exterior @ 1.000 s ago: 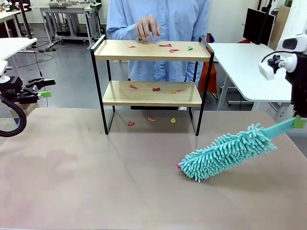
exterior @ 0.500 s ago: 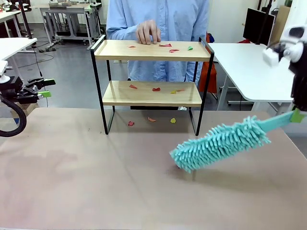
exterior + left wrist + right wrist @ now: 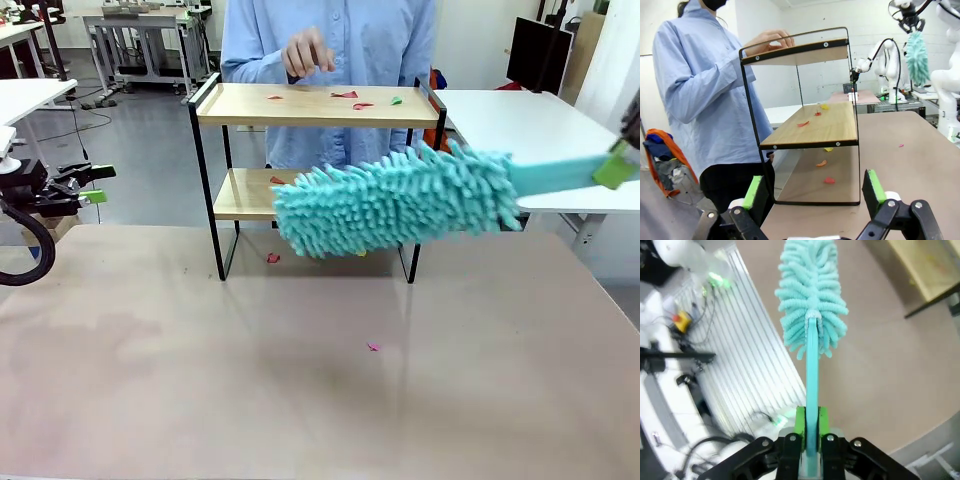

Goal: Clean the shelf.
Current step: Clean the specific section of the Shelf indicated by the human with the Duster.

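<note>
Right gripper [image 3: 810, 424] is clamping the duster [image 3: 395, 200] partway along its handle, with the pads tight on both flat sides. Left gripper [image 3: 812, 192] is sitting spread and empty at the far left, facing the shelf's end.

Shelf [image 3: 300, 108] is standing at the far middle of the table [image 3: 200, 400], with the person right behind it. Duster is hanging in the air, roughly level, its head crossing in front of the lower board. In the left wrist view it is looking well clear of the frame.

Scraps [image 3: 345, 95] are lying on both boards, with more on the table under and near the shelf.

Step, as judged: getting the head onto a board.
- Top board first, so debris is dropping downward.
- Raised rails are closing both ends, so sweeping toward the near edge beats sweeping sideways.
- Light pressure, since the shelf looks light and could slide or tip.
- Grip partway along a long lever, so the handle may twist in the pads.
- Person's hand [image 3: 305, 52] is hovering over the top board's far edge, so stay off it.
</note>
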You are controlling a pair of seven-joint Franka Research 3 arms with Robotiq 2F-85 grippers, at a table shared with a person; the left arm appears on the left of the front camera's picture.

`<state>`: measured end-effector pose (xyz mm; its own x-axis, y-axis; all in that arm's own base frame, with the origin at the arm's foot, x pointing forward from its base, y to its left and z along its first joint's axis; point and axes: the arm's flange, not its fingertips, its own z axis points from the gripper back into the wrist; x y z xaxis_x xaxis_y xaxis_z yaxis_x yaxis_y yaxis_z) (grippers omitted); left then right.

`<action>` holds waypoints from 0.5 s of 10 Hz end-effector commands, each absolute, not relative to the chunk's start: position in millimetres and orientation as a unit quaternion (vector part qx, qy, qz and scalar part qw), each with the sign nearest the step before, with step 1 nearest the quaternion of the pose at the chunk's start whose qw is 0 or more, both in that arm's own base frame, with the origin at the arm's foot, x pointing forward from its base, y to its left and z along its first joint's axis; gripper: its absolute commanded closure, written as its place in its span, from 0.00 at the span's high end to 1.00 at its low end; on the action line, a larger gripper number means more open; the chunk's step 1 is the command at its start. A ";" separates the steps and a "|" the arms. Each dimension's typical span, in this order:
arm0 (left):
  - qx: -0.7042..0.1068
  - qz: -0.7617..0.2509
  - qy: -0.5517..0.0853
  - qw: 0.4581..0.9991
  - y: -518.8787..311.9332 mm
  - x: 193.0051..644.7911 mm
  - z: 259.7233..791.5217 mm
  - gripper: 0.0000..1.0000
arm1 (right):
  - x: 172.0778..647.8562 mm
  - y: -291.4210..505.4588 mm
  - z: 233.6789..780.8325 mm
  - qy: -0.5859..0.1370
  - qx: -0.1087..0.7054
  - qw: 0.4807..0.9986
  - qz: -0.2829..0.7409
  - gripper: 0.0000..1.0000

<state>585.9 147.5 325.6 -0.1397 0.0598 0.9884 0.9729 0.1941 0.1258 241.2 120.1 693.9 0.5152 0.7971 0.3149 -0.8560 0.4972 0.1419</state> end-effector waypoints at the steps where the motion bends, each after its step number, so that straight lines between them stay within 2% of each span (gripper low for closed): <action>1: -0.432 -0.470 -0.594 0.490 147.0 584.0 328.1 1.00 | 230.9 152.4 706.1 -0.123 0.207 0.882 0.405 0.13; 3: -0.432 -0.470 -0.594 0.490 147.0 584.0 328.1 1.00 | 224.8 163.0 708.1 -0.152 0.232 0.915 0.294 0.13; 4: -0.432 -0.470 -0.594 0.490 147.0 584.0 328.1 1.00 | 224.7 153.9 708.3 -0.106 0.198 0.882 0.414 0.13; 5: -0.432 -0.470 -0.594 0.490 147.0 584.0 328.1 1.00 | 224.7 153.9 708.3 -0.106 0.198 0.882 0.414 0.13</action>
<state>585.9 147.5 325.7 -0.1398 0.0598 0.9884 0.9729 0.1941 0.1259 223.5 162.5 709.2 0.6935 0.6282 0.3527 -0.7195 0.6287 0.2949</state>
